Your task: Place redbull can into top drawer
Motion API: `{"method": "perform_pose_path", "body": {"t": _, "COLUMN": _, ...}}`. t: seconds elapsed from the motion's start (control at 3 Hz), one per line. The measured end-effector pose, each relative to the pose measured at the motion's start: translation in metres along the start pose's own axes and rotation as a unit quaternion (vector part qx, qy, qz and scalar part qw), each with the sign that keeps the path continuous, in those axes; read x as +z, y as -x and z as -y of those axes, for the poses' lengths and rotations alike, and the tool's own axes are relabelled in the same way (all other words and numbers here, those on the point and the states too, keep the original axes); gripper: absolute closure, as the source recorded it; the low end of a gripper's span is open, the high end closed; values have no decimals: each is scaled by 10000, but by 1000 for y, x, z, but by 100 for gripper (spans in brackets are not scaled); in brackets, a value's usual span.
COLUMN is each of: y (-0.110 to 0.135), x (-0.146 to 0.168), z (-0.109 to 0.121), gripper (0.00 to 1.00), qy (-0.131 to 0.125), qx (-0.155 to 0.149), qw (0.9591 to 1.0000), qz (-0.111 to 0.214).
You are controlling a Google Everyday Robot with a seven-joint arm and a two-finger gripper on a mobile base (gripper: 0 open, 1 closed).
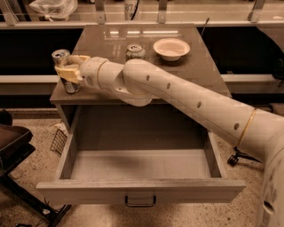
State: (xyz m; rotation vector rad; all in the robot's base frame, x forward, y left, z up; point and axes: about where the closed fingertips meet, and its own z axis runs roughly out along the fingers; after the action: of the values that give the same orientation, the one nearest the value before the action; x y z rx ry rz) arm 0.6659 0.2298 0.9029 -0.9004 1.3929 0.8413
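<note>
on the table (199, 66) i see a short pale can (135, 51) with a white bowl (171, 48) just right of it, a plastic bag (53, 6) beyond its back left corner, and my gripper (64, 67) at its left edge.

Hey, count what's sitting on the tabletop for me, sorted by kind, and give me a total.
Cans: 2, the redbull can, with the gripper at it by the left edge of the table, and a shorter pale can
Bowls: 1, the white bowl
Total: 3

Arm reaching leftward, pincer (65, 69) at far left, wrist seemingly level
</note>
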Motion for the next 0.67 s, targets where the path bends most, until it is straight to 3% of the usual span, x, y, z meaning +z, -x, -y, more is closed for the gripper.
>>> {"method": "perform_pose_path", "body": {"t": 0.33, "y": 17, "x": -6, "z": 0, "gripper": 100, "qy": -1, "qx": -84, "qw": 10000, "qz": 33}}
{"method": "perform_pose_path", "body": {"t": 0.67, "y": 50, "x": -33, "z": -13, "gripper": 100, "qy": 98, "qx": -274, "qw": 9996, "qz": 65}}
